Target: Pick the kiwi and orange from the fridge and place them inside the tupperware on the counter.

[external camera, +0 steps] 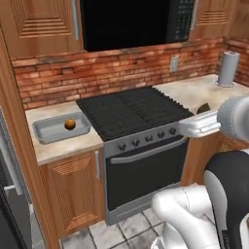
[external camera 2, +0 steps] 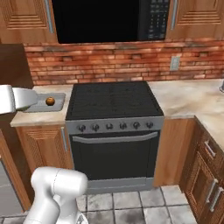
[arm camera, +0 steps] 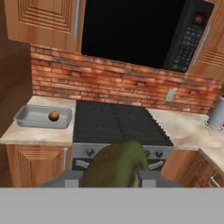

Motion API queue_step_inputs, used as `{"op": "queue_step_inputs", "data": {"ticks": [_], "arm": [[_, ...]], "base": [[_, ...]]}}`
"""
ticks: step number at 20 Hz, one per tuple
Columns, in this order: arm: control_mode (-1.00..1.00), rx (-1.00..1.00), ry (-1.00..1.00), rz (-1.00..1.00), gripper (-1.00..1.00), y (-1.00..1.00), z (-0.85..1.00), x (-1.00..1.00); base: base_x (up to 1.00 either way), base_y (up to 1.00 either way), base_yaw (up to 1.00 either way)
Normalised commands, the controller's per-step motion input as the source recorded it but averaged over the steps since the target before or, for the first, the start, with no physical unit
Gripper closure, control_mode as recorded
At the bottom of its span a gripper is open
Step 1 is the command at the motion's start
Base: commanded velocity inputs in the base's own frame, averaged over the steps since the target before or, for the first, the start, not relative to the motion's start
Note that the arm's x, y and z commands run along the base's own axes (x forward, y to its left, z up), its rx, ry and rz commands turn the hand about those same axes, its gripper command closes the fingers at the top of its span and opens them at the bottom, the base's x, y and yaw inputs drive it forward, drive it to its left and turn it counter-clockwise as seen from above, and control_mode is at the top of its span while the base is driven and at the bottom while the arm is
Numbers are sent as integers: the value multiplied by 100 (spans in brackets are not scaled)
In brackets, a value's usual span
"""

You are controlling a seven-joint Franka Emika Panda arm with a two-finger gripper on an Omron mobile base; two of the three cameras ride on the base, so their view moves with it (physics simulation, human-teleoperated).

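In the hand view, the dark olive-green kiwi (arm camera: 116,164) sits between my two fingertips, with my gripper (arm camera: 114,175) shut on it in the air in front of the stove. The orange (external camera: 70,124) (external camera 2: 50,101) (arm camera: 54,116) lies inside the grey tupperware (external camera: 46,133) (external camera 2: 60,106) (arm camera: 26,118). That tray rests on the beige counter (external camera: 63,148) left of the stove, well ahead and to the left of my gripper. A dark grey edge of the fridge (external camera: 9,214) shows at the lower left of the left base view.
A black stovetop (external camera: 131,112) with an oven below stands between two counter sections. A black microwave (arm camera: 140,30) hangs above it on the brick wall. A paper towel roll (external camera: 228,68) stands on the right counter. Wooden cabinets run under the counters.
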Motion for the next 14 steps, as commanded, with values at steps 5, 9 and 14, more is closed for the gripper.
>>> {"op": "queue_step_inputs", "data": {"ticks": [5, 9, 14], "arm": [[100, 0, 0, 0, 100, 0, 0, 0], [100, 0, 0, 0, 100, 0, 0, 0], [100, 0, 0, 0, 100, 0, 0, 0]], "base": [[93, 6, 33], [70, 25, 24], [70, 26, 19]]}}
